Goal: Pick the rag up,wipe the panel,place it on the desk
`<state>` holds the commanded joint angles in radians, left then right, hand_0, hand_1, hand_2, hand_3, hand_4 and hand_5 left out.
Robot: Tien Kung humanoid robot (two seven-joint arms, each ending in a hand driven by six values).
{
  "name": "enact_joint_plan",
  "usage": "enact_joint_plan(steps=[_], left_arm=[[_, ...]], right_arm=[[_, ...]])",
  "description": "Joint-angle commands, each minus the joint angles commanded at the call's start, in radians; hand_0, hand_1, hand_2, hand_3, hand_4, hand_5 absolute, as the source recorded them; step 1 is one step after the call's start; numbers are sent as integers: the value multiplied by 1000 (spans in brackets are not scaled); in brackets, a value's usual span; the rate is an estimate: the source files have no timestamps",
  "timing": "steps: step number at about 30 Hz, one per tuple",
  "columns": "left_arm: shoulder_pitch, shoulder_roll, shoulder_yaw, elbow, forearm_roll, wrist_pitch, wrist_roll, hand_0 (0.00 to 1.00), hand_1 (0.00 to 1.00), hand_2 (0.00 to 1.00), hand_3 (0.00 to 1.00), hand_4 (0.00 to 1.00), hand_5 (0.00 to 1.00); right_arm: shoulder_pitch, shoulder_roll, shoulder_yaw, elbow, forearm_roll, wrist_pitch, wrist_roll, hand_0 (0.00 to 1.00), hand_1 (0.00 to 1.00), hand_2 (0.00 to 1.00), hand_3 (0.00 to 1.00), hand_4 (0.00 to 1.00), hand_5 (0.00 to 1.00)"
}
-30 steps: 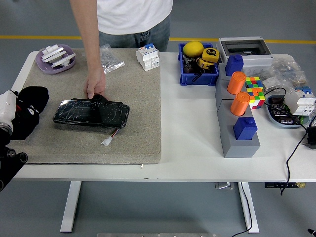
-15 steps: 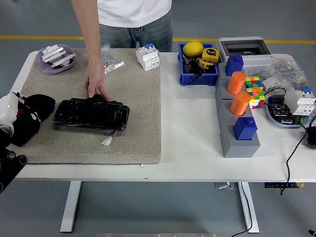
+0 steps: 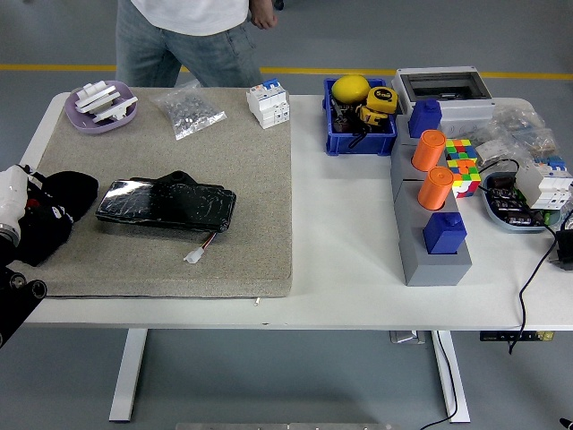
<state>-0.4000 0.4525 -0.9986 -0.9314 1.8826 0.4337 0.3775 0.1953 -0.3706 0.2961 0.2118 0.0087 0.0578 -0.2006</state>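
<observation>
The person (image 3: 183,36) at the far side of the white table (image 3: 345,260) is now standing back from it: the hand that was resting on the far edge of the panel half a second ago is no longer reaching over the mat, and one hand (image 3: 262,15) is hanging by the hip at the top edge of the view. The body is cut off above the waist, so little more of the person is showing.

The large beige felt mat (image 3: 242,179) is lying over the left half of the table, and the flat black panel wrapped in shiny plastic film (image 3: 166,205) is sitting on it, nearer the left side, in much the same spot as before. A small white connector on thin wires (image 3: 194,255) is trailing from the panel's near edge.

The black crumpled rag (image 3: 55,210) is lying at the mat's left edge, just beside the panel's left end. The robot's left hand (image 3: 12,210) is coming in at the left border against the rag, mostly cut off; whether its fingers are closing on the cloth cannot be told.
</observation>
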Motion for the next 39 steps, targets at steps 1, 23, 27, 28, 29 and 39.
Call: enact_joint_plan(steps=[1, 23, 27, 28, 29, 39], left_arm=[[0, 1, -2, -3, -2, -1, -1, 441, 591, 590, 580, 971, 209], [43, 34, -116, -203, -38, -43, -6, 444, 597, 654, 680, 998, 440], [70, 35, -171, -266, -126, -46, -21, 444, 597, 654, 680, 998, 440], [77, 35, -183, -285, -149, -46, -22, 442, 595, 655, 676, 998, 443], [86, 36, -194, -305, -176, -46, -26, 442, 595, 655, 676, 998, 443], [140, 54, -260, -499, -282, -39, -62, 440, 594, 654, 683, 998, 455]], right_arm=[[0, 0, 1, 0, -2, 0, -1, 708, 556, 646, 643, 998, 581], [-1, 4, -11, -4, 21, -2, 7, 710, 550, 645, 640, 998, 571], [-1, 5, -9, -5, 23, -3, 6, 710, 550, 645, 640, 998, 571], [-1, 5, -9, -5, 22, -3, 6, 709, 550, 645, 640, 998, 569], [0, 5, -8, -5, 22, -3, 5, 709, 550, 645, 640, 998, 569], [-1, 7, 11, -6, 3, -5, -3, 710, 549, 645, 639, 998, 569]])
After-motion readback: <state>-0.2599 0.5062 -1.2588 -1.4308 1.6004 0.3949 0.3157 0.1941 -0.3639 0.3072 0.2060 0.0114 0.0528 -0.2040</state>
